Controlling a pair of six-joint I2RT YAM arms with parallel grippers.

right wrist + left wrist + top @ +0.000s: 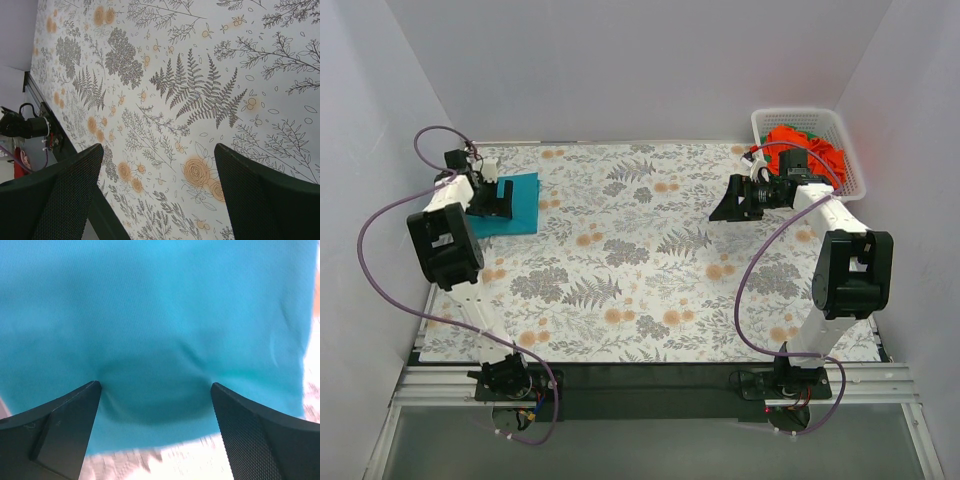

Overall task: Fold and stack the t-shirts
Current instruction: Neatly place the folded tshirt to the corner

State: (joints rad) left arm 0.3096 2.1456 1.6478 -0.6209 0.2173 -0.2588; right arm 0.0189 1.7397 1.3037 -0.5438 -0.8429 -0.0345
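Near the middle of the flower-and-fern printed bench (640, 250) the right jaws stand spread wide and hold nothing, facing only the print; the risk there is slight, though a reach toward the basket could snag its lattice wall. Further off, at the far left, the folded teal-blue cloth t-shirt (160, 315) lies flat on the bench as a tidy rectangle; the left jaws are spread wide over it, their black fingertips (75, 415) pressing into the fabric so that a shallow dimple sits between them. Here, I judge, lies the main hazard: if the tips slide or lift while dragging on the soft weave, the top layer may pucker and the fold come undone; closing now would pinch up a ridge. Farthest, in the right corner, the white plastic lattice basket (795, 110) holds the crumpled bright orange-red t-shirt (785, 137), with a green one (823, 140) barely showing beside it; pulling one out could haul the other along, or tip the basket.
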